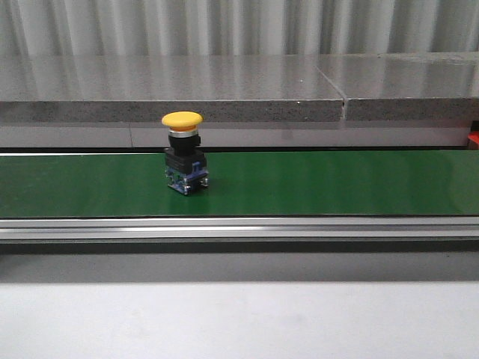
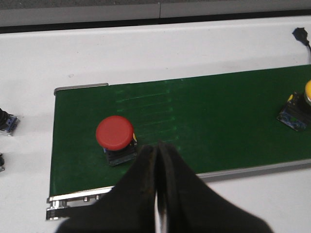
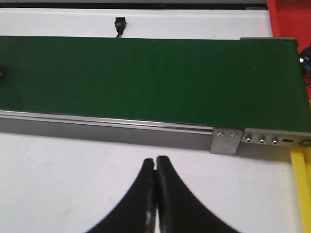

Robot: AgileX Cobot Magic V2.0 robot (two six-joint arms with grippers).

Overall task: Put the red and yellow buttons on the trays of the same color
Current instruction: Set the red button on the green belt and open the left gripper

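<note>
A yellow button (image 1: pixel 182 152) with a black and blue base stands upright on the green conveyor belt (image 1: pixel 337 183), left of centre in the front view; its base shows at the right edge in the left wrist view as the yellow button (image 2: pixel 297 111). A red button (image 2: pixel 115 137) stands on the belt near its end. My left gripper (image 2: pixel 156 146) is shut and empty, its tips well above the belt. My right gripper (image 3: pixel 155 160) is shut and empty over the white table, short of the belt (image 3: pixel 146 80). A red tray (image 3: pixel 290 19) and a yellow tray edge (image 3: pixel 302 187) lie by the belt's other end.
The belt has a metal rail (image 1: pixel 239 228) along its near side and end brackets (image 3: pixel 226 141). Small black parts (image 2: pixel 6 121) lie on the white table beside the belt's end. A black connector (image 3: pixel 119 24) lies beyond the belt. A grey ledge (image 1: pixel 224 97) runs behind.
</note>
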